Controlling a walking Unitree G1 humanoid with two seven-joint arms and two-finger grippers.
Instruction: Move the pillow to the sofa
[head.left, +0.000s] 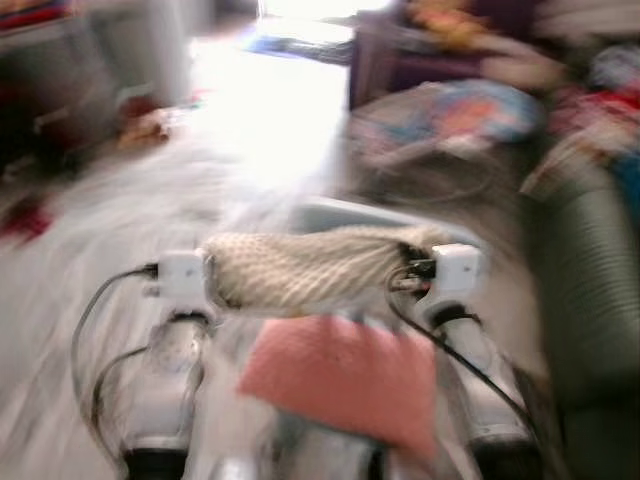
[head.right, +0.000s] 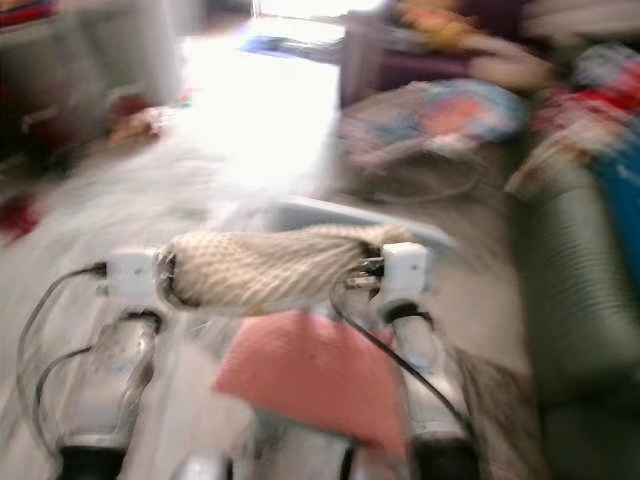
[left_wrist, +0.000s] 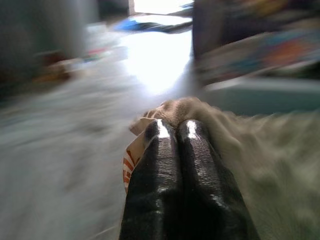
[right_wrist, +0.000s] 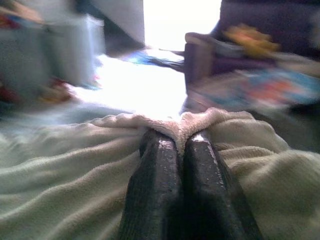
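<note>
A cream, ribbed fleece pillow (head.left: 310, 268) hangs between my two arms, held up in front of me. My left gripper (left_wrist: 172, 131) is shut on its left corner, where a striped label shows. My right gripper (right_wrist: 181, 142) is shut on a pinched fold at its right end. A pink cloth (head.left: 345, 375) lies below the pillow, close to my body. The dark grey-green sofa (head.left: 590, 300) stands at the right edge, its arm just right of my right wrist. Everything is blurred by motion.
A low surface with a colourful blue and orange item (head.left: 450, 115) lies ahead right. A purple armchair (right_wrist: 240, 45) with a yellow toy stands behind it. Bright floor (head.left: 270, 110) stretches ahead, with scattered small things (head.left: 145, 125) at the left.
</note>
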